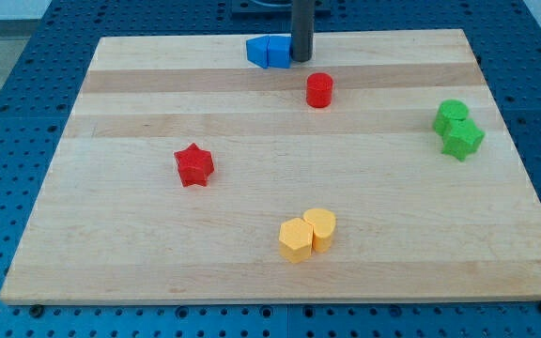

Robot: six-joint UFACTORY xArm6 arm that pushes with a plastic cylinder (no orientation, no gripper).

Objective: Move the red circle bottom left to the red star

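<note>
The red circle (319,90) is a short red cylinder near the view's top, right of centre. The red star (193,165) lies left of centre, well down and to the left of the circle. My tip (301,59) is the end of the dark rod coming down from the view's top edge. It stands just above and slightly left of the red circle, with a small gap between them. It sits right beside the right edge of the blue blocks (270,52).
Two blue blocks sit together at the board's top edge. Two green blocks (456,129) sit together at the right. Two yellow blocks (307,234) sit together near the bottom centre. The wooden board (111,244) lies on a blue perforated table.
</note>
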